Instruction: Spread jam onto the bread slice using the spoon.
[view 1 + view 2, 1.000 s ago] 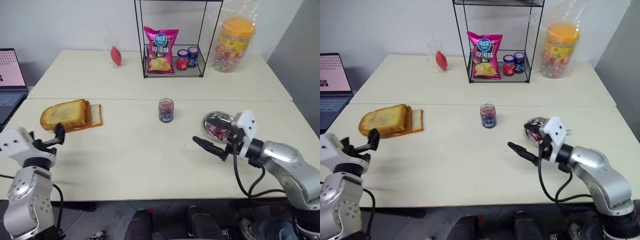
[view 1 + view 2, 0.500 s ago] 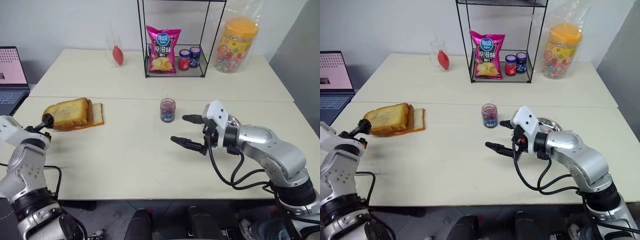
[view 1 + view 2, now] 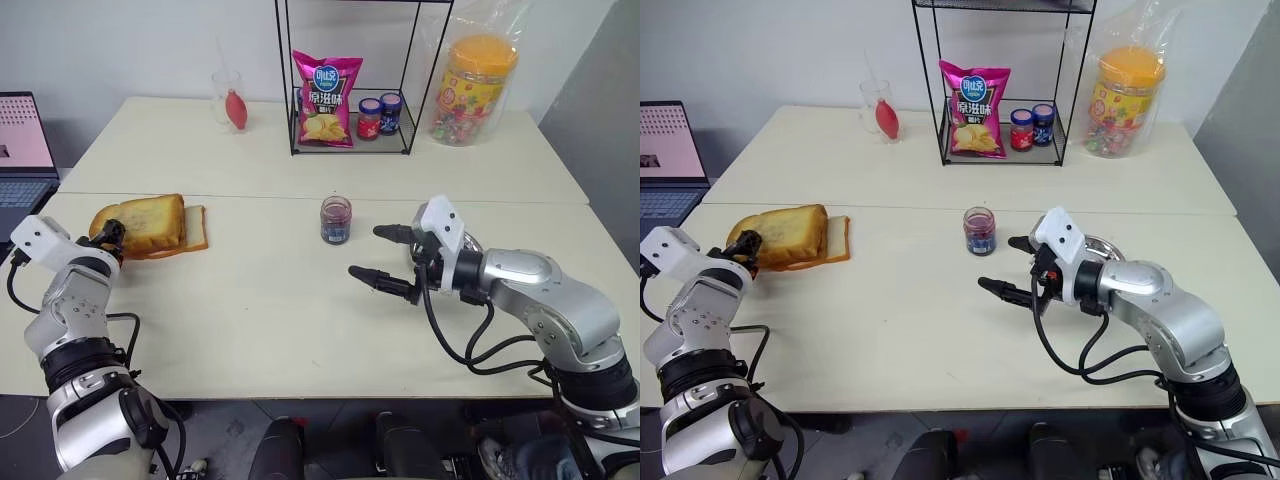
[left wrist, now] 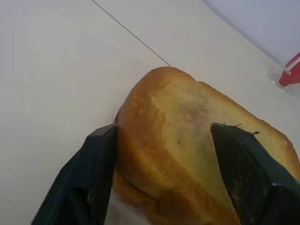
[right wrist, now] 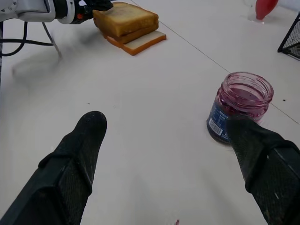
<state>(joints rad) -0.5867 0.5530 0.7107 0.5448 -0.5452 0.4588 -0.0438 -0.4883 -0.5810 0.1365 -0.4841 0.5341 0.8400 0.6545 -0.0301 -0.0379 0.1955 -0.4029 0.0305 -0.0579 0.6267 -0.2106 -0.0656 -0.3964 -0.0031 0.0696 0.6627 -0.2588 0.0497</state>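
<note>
Left hand [image 4: 161,154] astride the thick golden-brown toast slice [image 3: 145,220], black fingers [image 4: 86,178] against its crust, at the left end of the cream bench [image 3: 250,320]. Right hand [image 3: 385,258] spread wide, empty, just beside the small clear glass jar of dark purple-red jam [image 3: 334,219] mid-bench.

arms: silver-grey rounded metal shells with black joints
wrists: white angular camera housings
left gripper [image 3: 112,236]: two black fingers, matte, textured
right gripper [image 3: 381,255]: two black tapered fingers
cables: black, looping beside both forearms
</note>
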